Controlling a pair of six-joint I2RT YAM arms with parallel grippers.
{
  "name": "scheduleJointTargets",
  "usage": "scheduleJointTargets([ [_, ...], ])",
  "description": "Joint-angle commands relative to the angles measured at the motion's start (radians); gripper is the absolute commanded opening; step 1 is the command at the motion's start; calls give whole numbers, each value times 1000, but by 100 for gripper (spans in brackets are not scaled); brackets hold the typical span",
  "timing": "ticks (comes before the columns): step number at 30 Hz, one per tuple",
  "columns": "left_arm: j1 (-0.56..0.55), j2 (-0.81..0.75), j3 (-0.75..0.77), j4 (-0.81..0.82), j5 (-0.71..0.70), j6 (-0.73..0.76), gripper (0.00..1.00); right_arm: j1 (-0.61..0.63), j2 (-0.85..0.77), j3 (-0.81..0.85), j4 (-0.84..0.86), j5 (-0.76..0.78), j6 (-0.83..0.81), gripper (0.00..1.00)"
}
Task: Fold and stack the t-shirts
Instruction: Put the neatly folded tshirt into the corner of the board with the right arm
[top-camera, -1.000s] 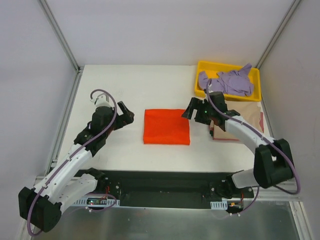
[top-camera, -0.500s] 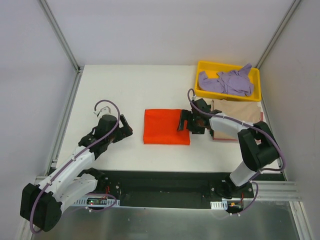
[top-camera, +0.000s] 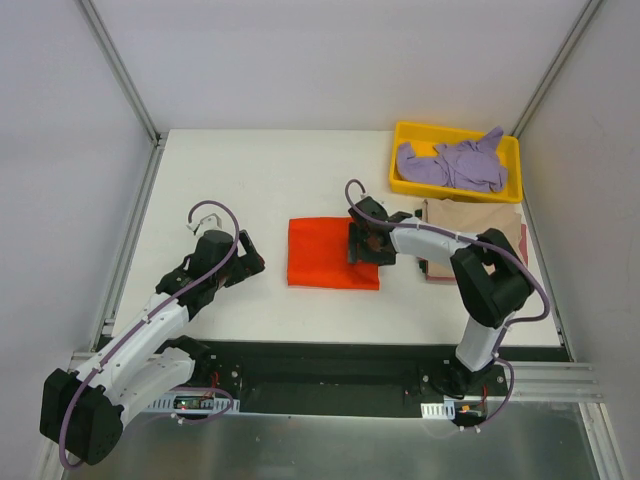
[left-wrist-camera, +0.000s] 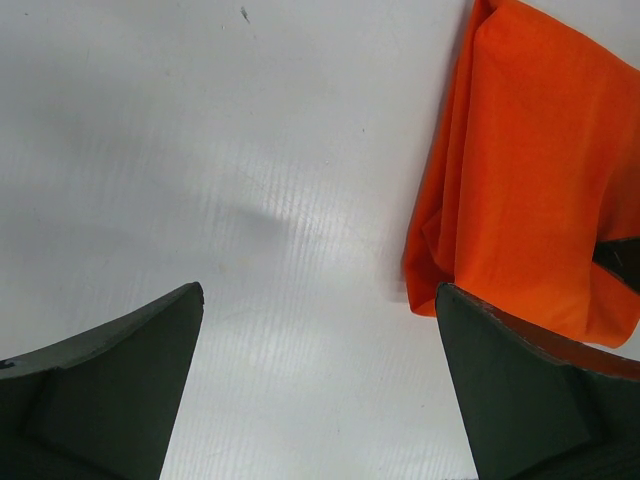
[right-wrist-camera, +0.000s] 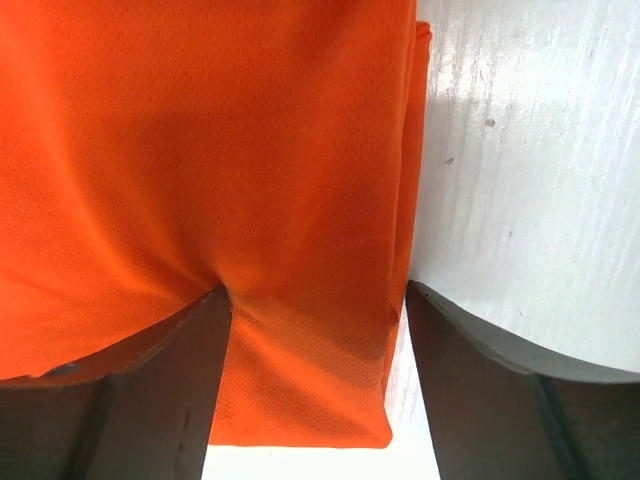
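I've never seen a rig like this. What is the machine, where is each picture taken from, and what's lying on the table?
These are two robot arms bolted to the near edge of a white table. The wide picture looks down from above and behind them. The two close-ups come from a camera on each wrist, so the dark shapes at the bottom are that arm's own fingers. On the table lie a folded orange-red t-shirt and, to its right, a folded tan t-shirt. A crumpled lavender t-shirt sits in a yellow tray. The left gripper is open over bare table, holding nothing. The right gripper straddles the orange shirt's right edge, jaws apart.
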Motion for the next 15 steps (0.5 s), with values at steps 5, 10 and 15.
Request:
scheduleJointTargets([
  [5, -1, 3, 11, -12, 12, -8, 99, 77, 156, 34, -56, 60, 44, 62],
  [10, -1, 8, 14, -12, 18, -4, 99, 79, 174, 38, -42, 37, 15, 40],
  [15, -1, 12, 14, -12, 23, -2, 99, 77, 134, 75, -108, 131, -69, 9],
])
